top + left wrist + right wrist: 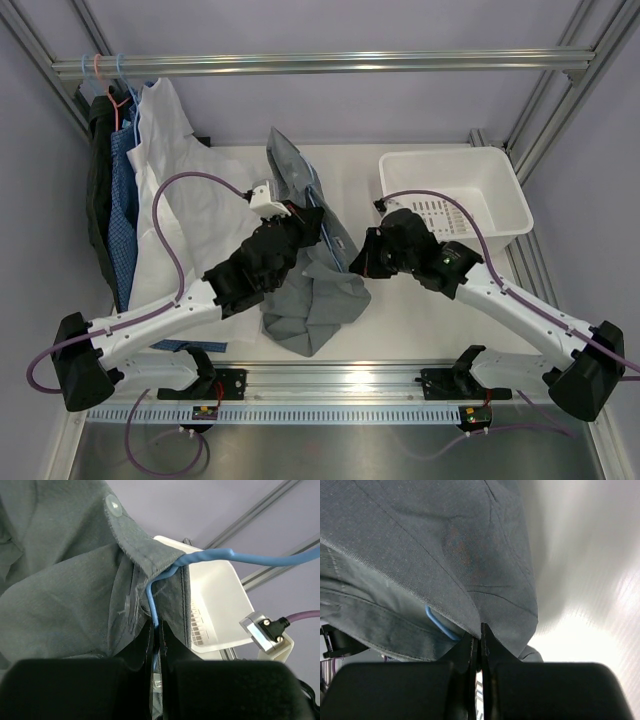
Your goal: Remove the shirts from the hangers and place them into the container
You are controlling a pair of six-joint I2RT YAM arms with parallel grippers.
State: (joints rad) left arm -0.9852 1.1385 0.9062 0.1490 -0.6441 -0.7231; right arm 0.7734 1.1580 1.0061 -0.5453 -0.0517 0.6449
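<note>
Currently left gripper [156, 636] clamps the grey shirt, right gripper [480, 634] pinches the grey shirt [312, 308]; risk: thin pinch slips, or collar snags hanger if pulled sideways.

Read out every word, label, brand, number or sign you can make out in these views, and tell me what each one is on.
No text can be read in any view.
The grey shirt, light blue hanger and white container show no print or label.
The small boards by the arm bases have marks too small to read.
</note>
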